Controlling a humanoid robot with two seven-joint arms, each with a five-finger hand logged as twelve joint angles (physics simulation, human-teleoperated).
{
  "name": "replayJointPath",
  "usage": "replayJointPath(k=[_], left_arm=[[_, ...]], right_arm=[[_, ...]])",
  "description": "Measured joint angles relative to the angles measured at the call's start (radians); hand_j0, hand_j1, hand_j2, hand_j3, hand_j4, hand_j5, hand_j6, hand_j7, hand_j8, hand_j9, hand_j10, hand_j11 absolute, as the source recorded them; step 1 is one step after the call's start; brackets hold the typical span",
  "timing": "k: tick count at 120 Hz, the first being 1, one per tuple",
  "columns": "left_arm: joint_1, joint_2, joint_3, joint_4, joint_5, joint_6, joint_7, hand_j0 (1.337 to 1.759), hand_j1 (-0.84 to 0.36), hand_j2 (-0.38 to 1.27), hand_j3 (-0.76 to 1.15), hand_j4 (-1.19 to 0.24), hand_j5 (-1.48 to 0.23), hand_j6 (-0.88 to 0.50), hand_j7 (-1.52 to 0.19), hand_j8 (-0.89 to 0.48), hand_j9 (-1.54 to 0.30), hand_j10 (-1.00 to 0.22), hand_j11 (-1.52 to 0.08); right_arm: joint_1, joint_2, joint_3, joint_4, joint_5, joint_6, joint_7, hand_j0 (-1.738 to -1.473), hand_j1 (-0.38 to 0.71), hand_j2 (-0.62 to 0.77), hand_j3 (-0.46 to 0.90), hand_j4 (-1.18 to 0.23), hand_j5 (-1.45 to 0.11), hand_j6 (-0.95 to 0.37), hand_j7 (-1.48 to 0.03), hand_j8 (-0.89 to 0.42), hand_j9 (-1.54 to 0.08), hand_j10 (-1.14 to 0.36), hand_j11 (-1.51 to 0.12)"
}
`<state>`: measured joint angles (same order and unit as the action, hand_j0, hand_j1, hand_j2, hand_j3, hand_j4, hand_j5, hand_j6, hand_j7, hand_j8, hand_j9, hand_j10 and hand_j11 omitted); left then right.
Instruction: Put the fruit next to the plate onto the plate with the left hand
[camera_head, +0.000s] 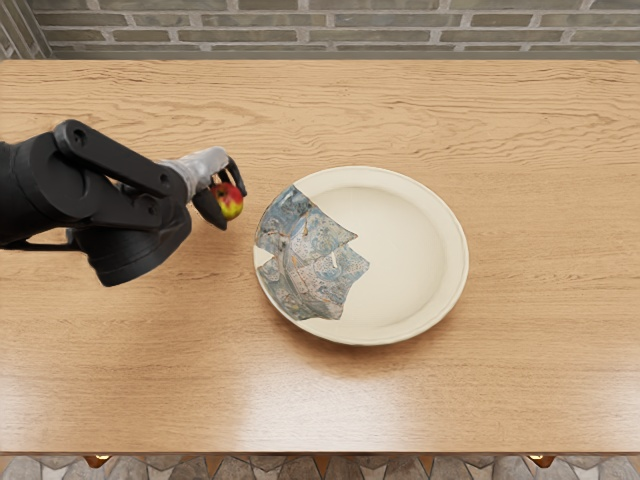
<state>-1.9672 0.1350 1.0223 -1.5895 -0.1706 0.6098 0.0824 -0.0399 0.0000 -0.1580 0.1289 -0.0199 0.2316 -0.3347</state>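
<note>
Fingers (236, 172) of the left hand (210, 180) are holding a small round red-and-yellow fruit (229, 200) at their tips; whether it is clearing the wooden table (450, 120) I cannot tell. It is looking light, firm and smooth-skinned, apt to roll, so gripping across its widest part seems safest. Just beyond the fingertips a round cream plate (410, 250) is carrying a crumpled blue-grey patterned sheet (305, 255).

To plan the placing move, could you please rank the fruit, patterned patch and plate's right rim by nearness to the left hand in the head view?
1. The fruit, held in the left hand, left of the plate.
2. The patterned patch, on the plate's left part.
3. The plate's right rim, farthest right.
</note>
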Motion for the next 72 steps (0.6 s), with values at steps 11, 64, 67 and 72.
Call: replayJointPath(k=[11,64,67,72], left_arm=[[-0.036,-0.064,0.001,0.000,-0.039,0.000,0.002,1.654,-0.28,0.11,0.00,-0.59,-0.85,-0.42,-0.85,-0.47,-0.84,-0.62,-0.84],[-0.046,-0.135,-0.193,0.006,-0.127,0.000,0.028,1.658,-0.29,0.27,0.00,-0.56,-0.77,-0.43,-0.76,-0.47,-0.75,-0.57,-0.75],[-0.031,-0.135,-0.206,0.011,-0.126,0.000,0.028,1.658,-0.26,0.24,0.00,-0.53,-0.72,-0.42,-0.71,-0.45,-0.71,-0.54,-0.71],[-0.009,-0.135,-0.227,0.023,-0.124,0.001,0.028,1.658,-0.18,0.20,0.00,-0.46,-0.62,-0.36,-0.61,-0.39,-0.61,-0.47,-0.61]], right_arm=[[0.000,0.000,0.000,0.000,0.000,0.000,0.000,-1.658,-0.35,0.00,0.00,0.00,0.00,0.00,0.00,0.00,0.00,0.00,0.00],[0.000,0.000,0.000,0.000,0.000,0.000,0.000,-1.658,-0.35,0.00,0.00,0.00,0.00,0.00,0.00,0.00,0.00,0.00,0.00],[0.000,0.000,0.000,0.000,0.000,0.000,0.000,-1.658,-0.35,0.00,0.00,0.00,0.00,0.00,0.00,0.00,0.00,0.00,0.00],[0.000,0.000,0.000,0.000,0.000,0.000,0.000,-1.658,-0.35,0.00,0.00,0.00,0.00,0.00,0.00,0.00,0.00,0.00,0.00]])
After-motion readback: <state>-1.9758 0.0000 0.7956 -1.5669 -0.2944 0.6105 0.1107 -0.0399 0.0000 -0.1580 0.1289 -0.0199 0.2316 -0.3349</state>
